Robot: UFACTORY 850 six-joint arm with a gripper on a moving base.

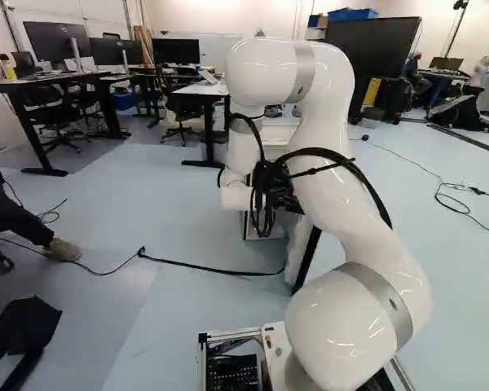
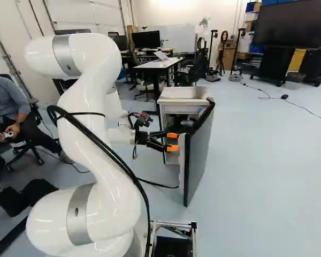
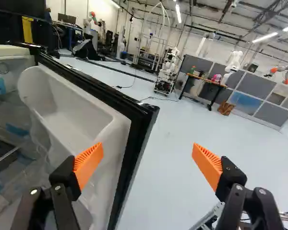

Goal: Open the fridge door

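White moulded plastic, hollowed into a bin, lines the fridge door (image 3: 77, 112); our wrist view shows this inner side and its glossy black border best. Our right base view adds the flat grey outer face (image 2: 198, 155), with the door standing swung open from the white fridge (image 2: 184, 92). In the left base view, our arm (image 1: 342, 171) hides most of both, leaving a dark strip of door edge below it. Our black gripper (image 2: 173, 142) has its jaws spread wide, the door's edge visible between them; we cannot tell whether either touches it.
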